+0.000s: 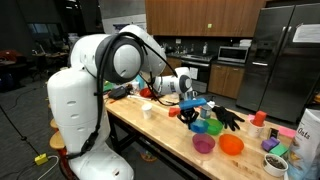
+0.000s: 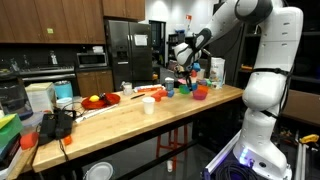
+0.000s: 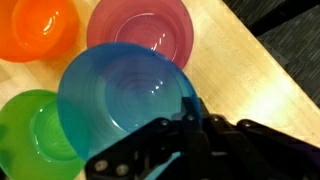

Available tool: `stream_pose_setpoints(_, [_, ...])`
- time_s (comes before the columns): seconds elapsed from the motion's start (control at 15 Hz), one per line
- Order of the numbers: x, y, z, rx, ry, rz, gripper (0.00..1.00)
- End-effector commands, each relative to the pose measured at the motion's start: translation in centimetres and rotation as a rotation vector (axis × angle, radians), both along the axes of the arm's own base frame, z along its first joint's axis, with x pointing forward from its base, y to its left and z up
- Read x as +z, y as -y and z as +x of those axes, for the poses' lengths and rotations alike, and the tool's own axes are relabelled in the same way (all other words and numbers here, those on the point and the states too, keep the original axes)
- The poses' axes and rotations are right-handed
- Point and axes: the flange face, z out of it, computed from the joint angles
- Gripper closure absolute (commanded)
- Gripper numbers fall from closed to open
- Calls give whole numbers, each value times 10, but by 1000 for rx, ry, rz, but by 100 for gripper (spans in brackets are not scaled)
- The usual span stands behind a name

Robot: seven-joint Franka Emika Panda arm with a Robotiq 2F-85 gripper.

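In the wrist view my gripper [image 3: 190, 108] is shut on the rim of a translucent blue bowl [image 3: 120, 90] and holds it above the wooden table [image 3: 240, 60]. Below the bowl stand a pink bowl [image 3: 140, 28], an orange bowl [image 3: 35, 25] and a green bowl [image 3: 28, 125], close together. In both exterior views the gripper [image 1: 190, 103] [image 2: 185, 72] hangs over the counter with the blue bowl [image 1: 196, 104] in it. The purple-pink bowl [image 1: 203, 144] and the orange bowl [image 1: 232, 145] sit nearer the table's front edge.
A white cup [image 1: 148, 110] [image 2: 148, 104] stands mid-table. A black glove-like object [image 1: 228, 118], a red cup [image 1: 260, 118] and small containers [image 1: 275, 160] crowd one end. A red bowl with yellow fruit [image 2: 98, 100] and a red plate [image 2: 150, 90] lie further along.
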Motion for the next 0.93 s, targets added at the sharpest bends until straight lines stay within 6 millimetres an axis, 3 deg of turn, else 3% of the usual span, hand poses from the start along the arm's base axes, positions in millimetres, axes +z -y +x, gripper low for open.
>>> stream_pose_setpoints(0.0, [12,-10,-21,-117,-1,-34,99])
stream_pose_setpoints(0.53, [28,-27,-54,-330,-12,-89,99])
stream_pose_setpoints(0.87, [23,-8,-73,-546,-12,-95,99])
